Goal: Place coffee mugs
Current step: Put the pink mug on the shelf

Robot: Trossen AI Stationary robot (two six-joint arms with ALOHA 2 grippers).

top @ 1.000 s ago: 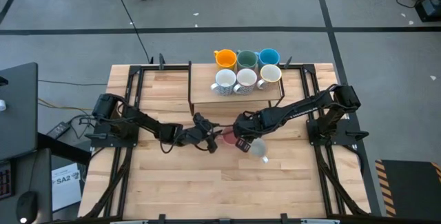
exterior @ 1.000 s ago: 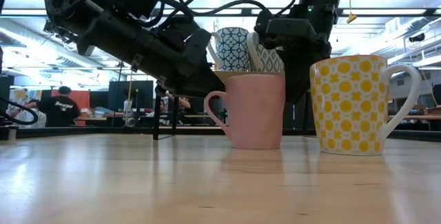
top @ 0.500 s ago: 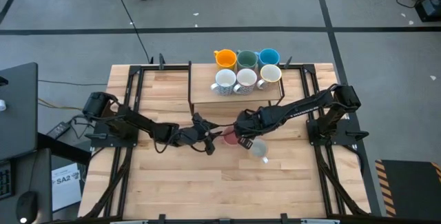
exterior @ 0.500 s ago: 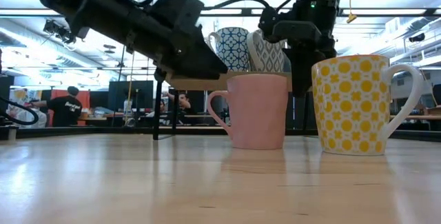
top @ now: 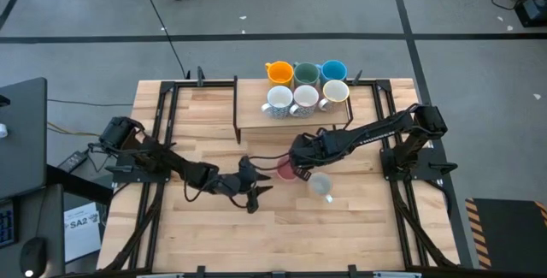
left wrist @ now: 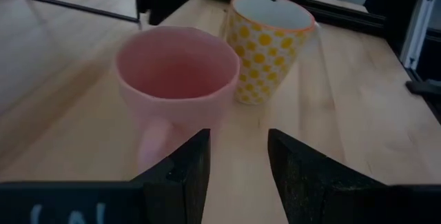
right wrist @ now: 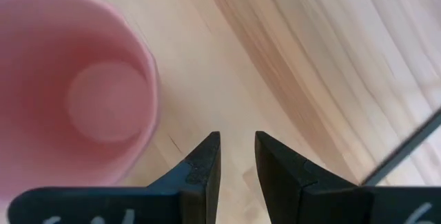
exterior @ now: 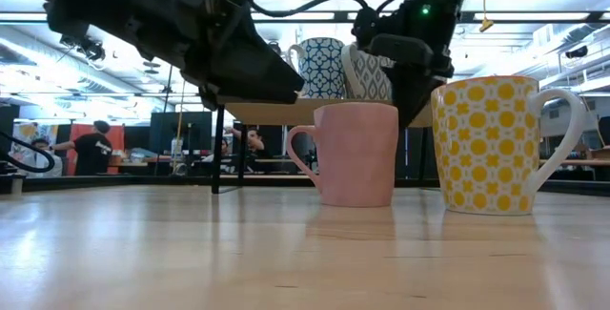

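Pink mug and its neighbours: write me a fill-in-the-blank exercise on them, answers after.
1. The pink mug stands upright on the ____.
2. The mug beside it has a ____ pattern on white.
3. On the raised shelf stand ____ mugs.
4. The left gripper has its fingers ____, holding nothing.

Answers: table; yellow; six; open

Left arm reaches low from the table's left side toward centre; left gripper (top: pixel 255 194) empty, fingers (left wrist: pixel 185 172) parted; right arm extends from the right side, wrist angled downward; right gripper (right wrist: pixel 237 156) empty, fingers narrowly apart.
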